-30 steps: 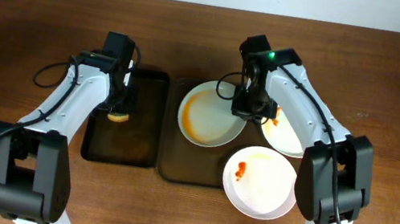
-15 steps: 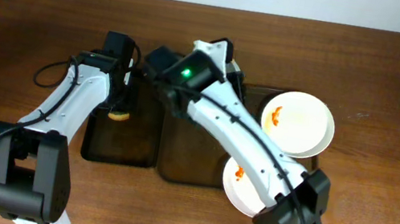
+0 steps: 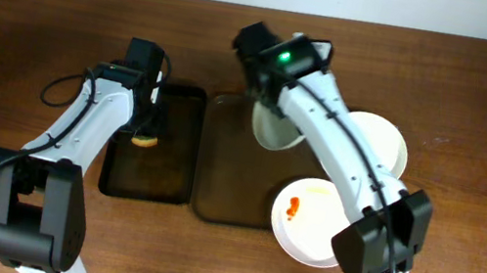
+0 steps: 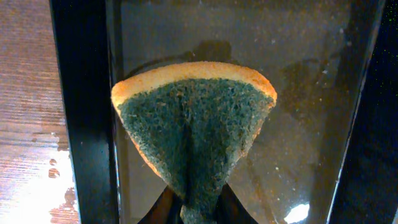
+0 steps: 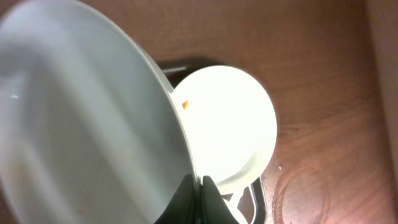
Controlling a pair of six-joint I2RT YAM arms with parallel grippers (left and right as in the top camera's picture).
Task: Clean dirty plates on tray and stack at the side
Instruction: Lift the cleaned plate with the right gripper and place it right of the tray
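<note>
My left gripper [image 3: 145, 132] [image 4: 198, 210] is shut on a yellow-and-green sponge [image 4: 196, 118] [image 3: 144, 141] and holds it just over the dark left tray [image 3: 170, 159] [image 4: 311, 93]. My right gripper [image 3: 268, 106] [image 5: 200, 186] is shut on the rim of a white plate [image 3: 280, 128] [image 5: 81, 124] and holds it tilted above the second dark tray [image 3: 222, 178]. A white plate [image 3: 386, 146] [image 5: 227, 124] with an orange speck lies at the right. Another white plate [image 3: 308, 222] with an orange smear lies at the front right, overlapping the second tray's edge.
The two trays sit side by side on a brown wooden table [image 3: 485, 117]. The right arm [image 3: 348, 164] stretches diagonally over the right plate and the second tray.
The right arm has lifted the plate that lay flat on the second tray and now holds it tilted. The left arm and sponge have not moved.
</note>
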